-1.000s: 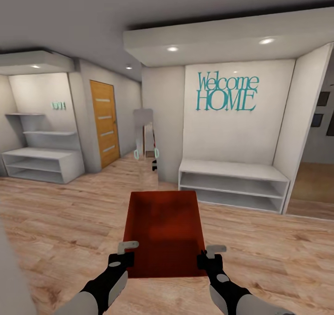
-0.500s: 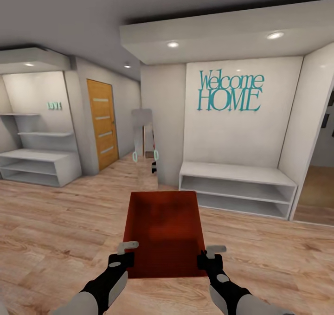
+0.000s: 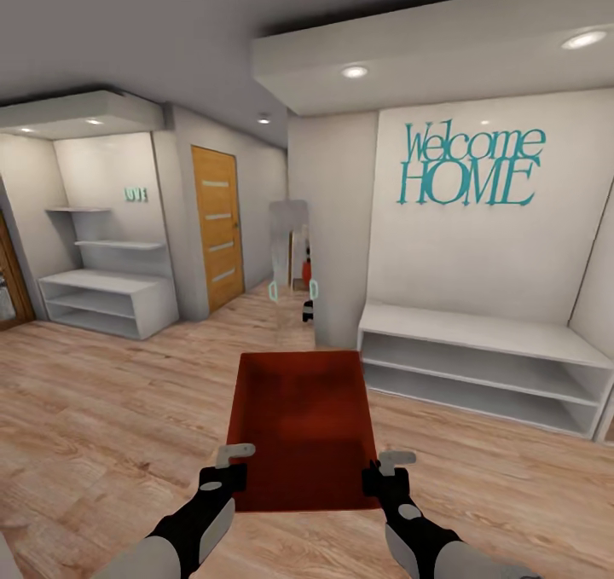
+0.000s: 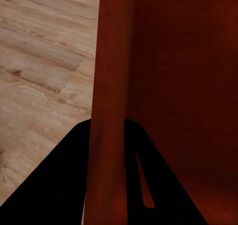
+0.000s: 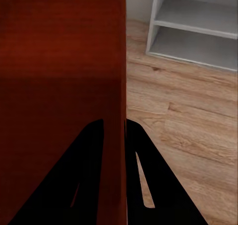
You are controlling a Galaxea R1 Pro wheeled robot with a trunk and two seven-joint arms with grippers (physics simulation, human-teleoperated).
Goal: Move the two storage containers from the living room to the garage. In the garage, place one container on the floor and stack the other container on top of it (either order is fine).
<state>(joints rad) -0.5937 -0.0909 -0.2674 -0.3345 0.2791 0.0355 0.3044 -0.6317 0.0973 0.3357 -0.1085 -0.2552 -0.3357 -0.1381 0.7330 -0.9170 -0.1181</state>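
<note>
Wood planks run underfoot, and the view has swung left since a second ago, the orange door (image 3: 215,223) and white shelf (image 3: 477,364) sliding rightward: the robot is turning, not yet in the garage. Left gripper (image 3: 223,475) and right gripper (image 3: 379,477) each pinch a side wall of the red box (image 3: 300,425), held level in front.

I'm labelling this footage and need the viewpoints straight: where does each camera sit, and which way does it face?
Head view: on the robot's head, looking forward and down at a hallway; both arms hold the storage container.
Left wrist view: by the left gripper, along fingers clamping the container's wall.
Right wrist view: by the right gripper, along fingers clamping the opposite wall.
Shared: the container, the wood plank floor.
</note>
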